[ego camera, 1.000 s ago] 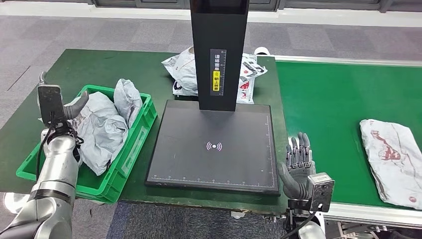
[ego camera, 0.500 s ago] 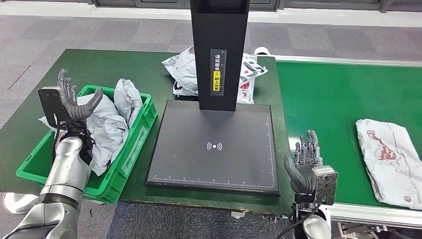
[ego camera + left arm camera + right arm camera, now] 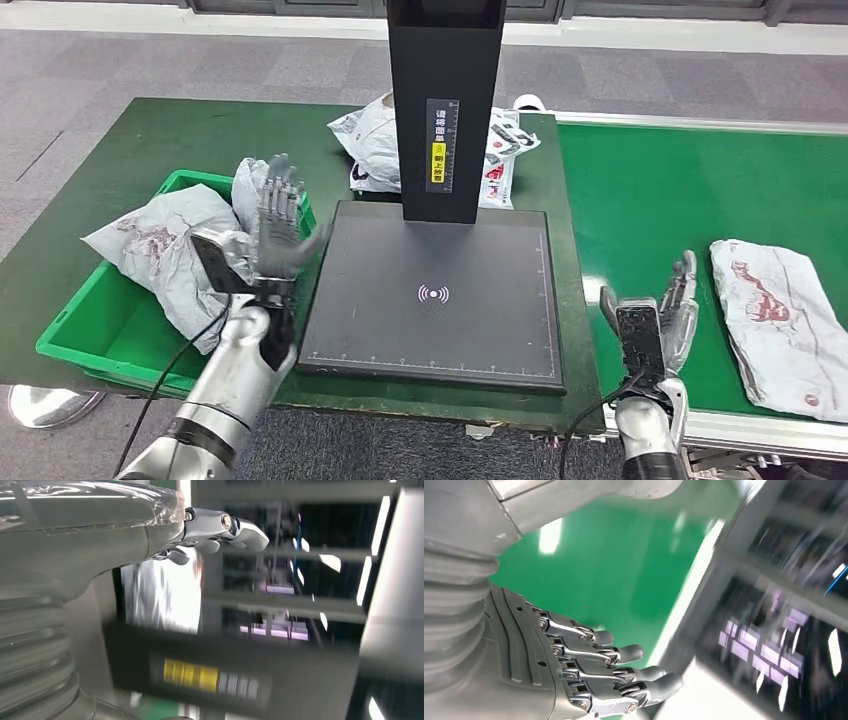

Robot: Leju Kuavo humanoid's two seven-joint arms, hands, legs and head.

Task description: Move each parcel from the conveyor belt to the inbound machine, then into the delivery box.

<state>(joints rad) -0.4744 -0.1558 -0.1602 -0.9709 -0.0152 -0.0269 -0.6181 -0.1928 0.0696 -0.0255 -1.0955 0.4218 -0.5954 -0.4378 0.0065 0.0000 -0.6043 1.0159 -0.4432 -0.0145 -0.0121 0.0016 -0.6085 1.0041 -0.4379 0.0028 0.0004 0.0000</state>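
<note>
Green belt [image 3: 650,190] carried the next parcel [image 3: 785,320], flat and just beside the right hand [image 3: 660,320], whose fingers were spread and empty. Left hand [image 3: 275,215] stood open-fingered by the delivery box [image 3: 75,335]. A hasty reach could crumple or shove the parcel. Only the head view showed it; both wrist views were blurred.

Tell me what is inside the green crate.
The green crate holds crumpled grey parcels, one spilling over its left rim. The left hand and forearm cover the crate's near right corner, so anything beneath the parcels or there is hidden.
</note>
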